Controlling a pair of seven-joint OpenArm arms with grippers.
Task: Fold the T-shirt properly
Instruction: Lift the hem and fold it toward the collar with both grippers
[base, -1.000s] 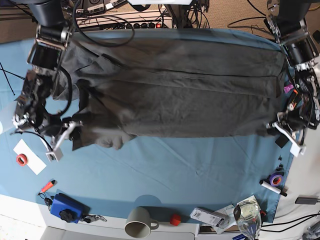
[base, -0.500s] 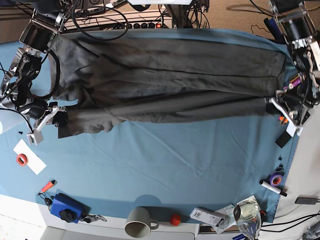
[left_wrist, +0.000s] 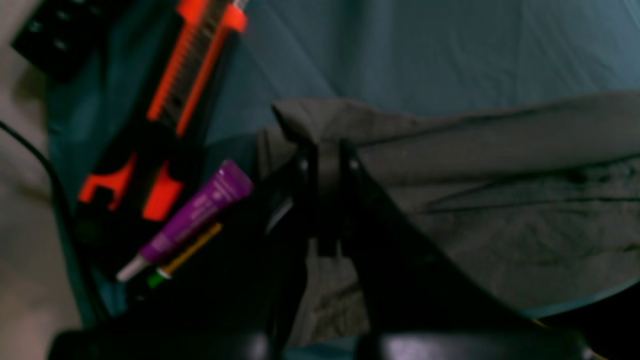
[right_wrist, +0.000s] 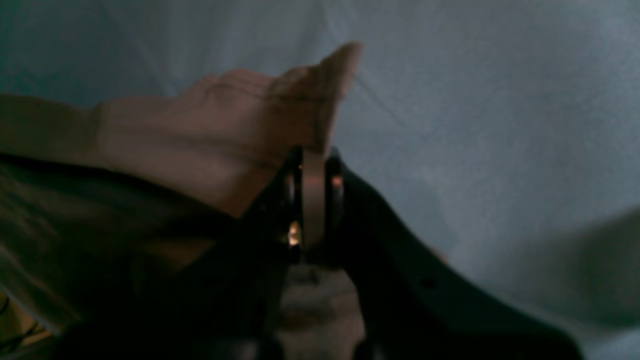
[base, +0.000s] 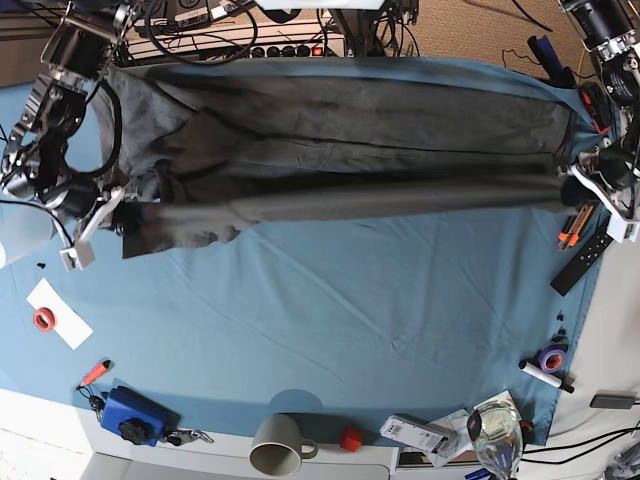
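The dark charcoal T-shirt (base: 340, 140) lies stretched across the far half of the blue table cloth (base: 330, 320), folded lengthwise into a long band. My left gripper (base: 578, 178) is shut on the shirt's corner at the right edge; in the left wrist view (left_wrist: 325, 150) the jaws pinch the grey fabric (left_wrist: 450, 165). My right gripper (base: 122, 212) is shut on the shirt's left corner; in the right wrist view (right_wrist: 312, 165) the jaws clamp a fold of cloth (right_wrist: 225, 140) lifted above the table.
An orange and black utility knife (base: 567, 230), a black remote (base: 580, 262) and a purple tube (left_wrist: 200, 212) lie by the right edge. Tape roll (base: 550, 357), marker, mug (base: 280, 445), glass, blue box (base: 130, 415) and paper (base: 58, 312) sit along the front.
Both grippers have pulled the shirt's near edge away from the front, toward the far side of the table. The band of shirt is narrower and tauter.
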